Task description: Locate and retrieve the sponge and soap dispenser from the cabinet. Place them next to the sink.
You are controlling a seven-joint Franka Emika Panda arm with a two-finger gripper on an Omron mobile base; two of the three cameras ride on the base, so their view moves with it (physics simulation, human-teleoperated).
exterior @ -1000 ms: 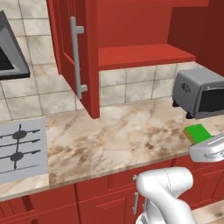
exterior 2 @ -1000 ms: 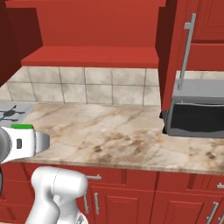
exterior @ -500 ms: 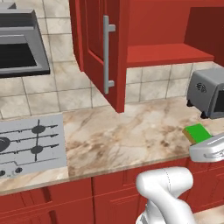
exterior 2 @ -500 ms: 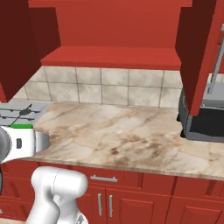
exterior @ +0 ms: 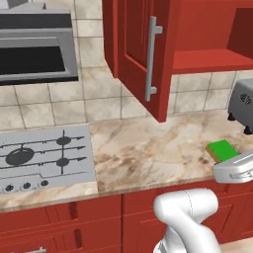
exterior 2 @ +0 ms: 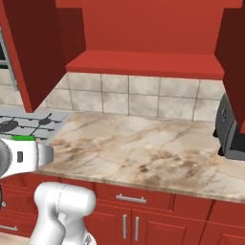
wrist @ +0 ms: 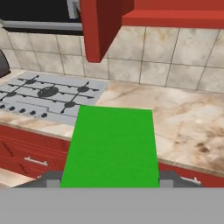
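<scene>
The sponge (wrist: pixel 111 146), a flat bright green block, lies between my fingers in the hand view, and my gripper (wrist: pixel 111 180) is shut on it. From the left base view the sponge (exterior: pixel 222 149) hangs over the counter's front edge at the right, just above my white hand. The right base view shows a green sliver of the sponge (exterior 2: pixel 21 138) on top of the hand at the left. The cabinet (exterior: pixel 207 62) stands open above the counter, its door (exterior: pixel 141 54) with the grey bar handle swung out. Its red shelf (exterior 2: pixel 143 64) is bare. The soap dispenser and the sink are out of view.
A grey gas cooktop (exterior: pixel 44 155) is set into the marble counter (exterior: pixel 148 148) at the left, with a steel appliance (exterior: pixel 37 49) on the wall above it. A toaster (exterior 2: pixel 232 131) stands at the right. Red base cupboards (exterior 2: pixel 134 220) run below.
The whole scene has slid to the right in both base views, so the base has driven left. More of the cooktop shows and the toaster nears the right edge. The sponge stays gripped.
</scene>
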